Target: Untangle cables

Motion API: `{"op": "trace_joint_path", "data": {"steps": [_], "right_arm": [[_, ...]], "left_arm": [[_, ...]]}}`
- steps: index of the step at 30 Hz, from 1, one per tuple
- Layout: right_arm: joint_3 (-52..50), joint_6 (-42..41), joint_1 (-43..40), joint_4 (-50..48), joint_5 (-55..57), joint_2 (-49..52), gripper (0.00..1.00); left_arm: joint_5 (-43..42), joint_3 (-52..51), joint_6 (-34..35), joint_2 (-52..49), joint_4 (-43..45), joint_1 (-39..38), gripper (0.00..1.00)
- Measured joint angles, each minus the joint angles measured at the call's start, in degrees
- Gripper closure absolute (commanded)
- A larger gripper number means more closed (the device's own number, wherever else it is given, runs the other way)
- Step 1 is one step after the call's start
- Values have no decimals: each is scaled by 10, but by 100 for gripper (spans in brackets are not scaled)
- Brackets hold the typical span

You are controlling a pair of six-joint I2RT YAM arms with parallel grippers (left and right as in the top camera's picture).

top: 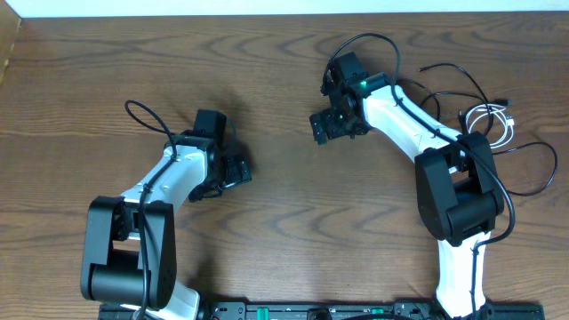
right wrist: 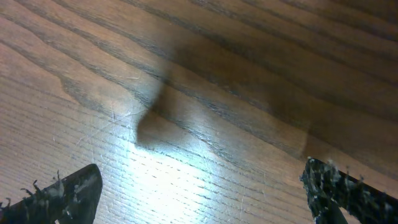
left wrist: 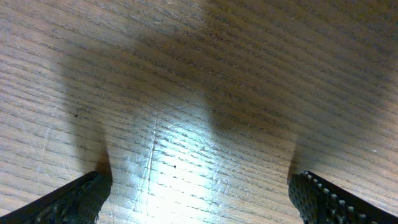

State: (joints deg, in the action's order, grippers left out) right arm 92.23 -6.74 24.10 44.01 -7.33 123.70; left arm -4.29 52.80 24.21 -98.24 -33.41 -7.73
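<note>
1. Where the right arm's black elbow block (top: 458,191) rises above the desk (top: 284,53), the cables lie gathered close around it.
2. The white cable (top: 487,120) lies in a small loop just beyond the block, toward the desk's far edge.
3. One black cable (top: 458,69) arcs a little farther beyond the block, past the white loop. The other black cable (top: 542,173) curves out on the block's outer side.
4. The right fingers (right wrist: 62,193) hover well away from the block, over bare wood on its inner side. They are spread wide and hold nothing.
5. The left fingers (left wrist: 68,199) are farther still from the block, across the desk. They too stand wide apart, with only wood grain between them.
6. No finger touches any cable.
</note>
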Motion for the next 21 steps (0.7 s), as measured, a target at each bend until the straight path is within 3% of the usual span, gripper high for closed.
{"op": "trace_joint_path", "data": {"steps": [2,4,6,7,21], "right_arm": [[0,0,0,1,0,0,18],[0,1,0,8,-3,0,27],[0,-1,0,22,-8,0,22],[0,-1,0,27,-9,0,1],[0,-1,0,33,-13,-21,1]], "left_arm": [[0,0,0,0,0,0,2],[0,0,0,0,0,0,2],[0,0,0,0,0,0,2],[0,0,0,0,0,0,2],[0,0,0,0,0,0,2]]}}
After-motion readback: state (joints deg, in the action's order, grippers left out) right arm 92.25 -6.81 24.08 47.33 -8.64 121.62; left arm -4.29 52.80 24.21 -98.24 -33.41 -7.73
